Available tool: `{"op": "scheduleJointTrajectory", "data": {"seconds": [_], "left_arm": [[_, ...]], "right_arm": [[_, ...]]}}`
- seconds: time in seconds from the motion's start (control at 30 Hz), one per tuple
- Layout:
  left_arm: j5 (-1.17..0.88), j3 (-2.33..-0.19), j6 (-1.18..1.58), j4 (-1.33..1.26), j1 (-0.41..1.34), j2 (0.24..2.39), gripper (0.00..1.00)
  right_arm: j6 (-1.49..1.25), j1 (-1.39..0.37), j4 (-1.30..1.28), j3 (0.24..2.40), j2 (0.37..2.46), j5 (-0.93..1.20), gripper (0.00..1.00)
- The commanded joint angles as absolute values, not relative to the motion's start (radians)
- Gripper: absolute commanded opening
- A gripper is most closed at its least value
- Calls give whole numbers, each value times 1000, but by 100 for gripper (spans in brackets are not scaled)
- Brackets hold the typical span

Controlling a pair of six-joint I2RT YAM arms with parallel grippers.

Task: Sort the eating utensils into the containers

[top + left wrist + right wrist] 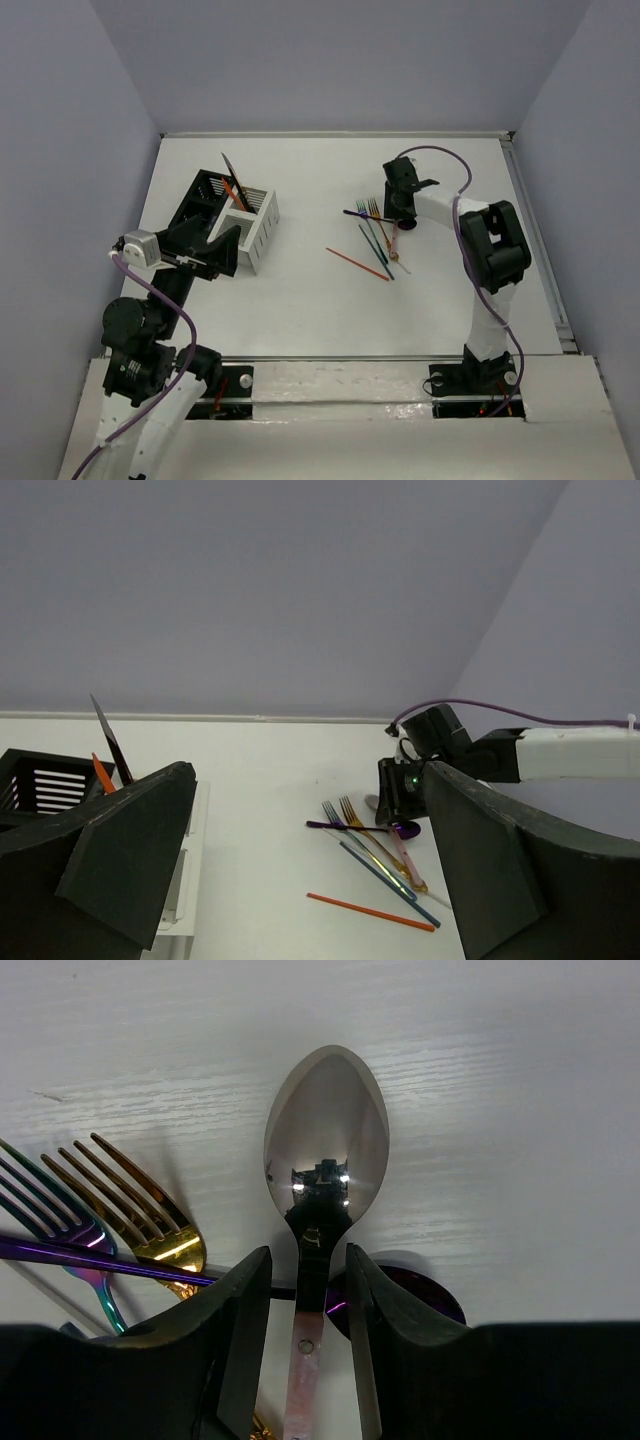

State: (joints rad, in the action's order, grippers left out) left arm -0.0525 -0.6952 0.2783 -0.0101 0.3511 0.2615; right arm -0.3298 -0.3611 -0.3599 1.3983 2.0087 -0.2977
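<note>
The right tool (308,1260) sits low over the loose cutlery (375,240) right of the desk's (300,310) middle, toward the far edge. Its fingers are about a third open astride the neck of a silver spoon (325,1135), with a thin gap on either side. The left tool (218,252) hangs wide open and empty beside the black caddy (205,195) and white caddy (262,225), near the left edge.

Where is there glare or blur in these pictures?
Right wrist: the spoon bowl shows two bright glare spots and a dark reflection. Left wrist: the near fingers are dark, detail lost. Top external: even light, soft shadows, no glare.
</note>
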Motion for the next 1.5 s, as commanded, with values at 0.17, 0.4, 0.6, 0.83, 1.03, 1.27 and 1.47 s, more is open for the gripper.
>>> {"op": "scheduleJointTrajectory", "data": {"seconds": [0.17, 0.4, 0.6, 0.83, 1.03, 1.27, 1.47], "left_arm": [[-69, -692, 285, -60, 347, 273, 99], [-67, -692, 285, -60, 347, 273, 99], [-66, -692, 282, -58, 347, 272, 99], [-67, -693, 285, -60, 347, 267, 99], [-55, -695, 285, -57, 347, 267, 99], [-12, -699, 284, -44, 336, 264, 99], [-9, -704, 285, -38, 327, 256, 99]], "right_arm": [[-339, -357, -345, 1407, 2028, -308, 35], [-331, -357, -368, 1469, 2063, -327, 16], [-342, -357, -336, 1464, 1979, -344, 6], [-348, -376, -94, 1307, 1680, -137, 4], [-313, -564, 92, 1285, 1583, -93, 4], [-295, -722, 333, 1422, 1699, -29, 4], [-247, -856, 462, 1620, 1880, 28, 4]]}}
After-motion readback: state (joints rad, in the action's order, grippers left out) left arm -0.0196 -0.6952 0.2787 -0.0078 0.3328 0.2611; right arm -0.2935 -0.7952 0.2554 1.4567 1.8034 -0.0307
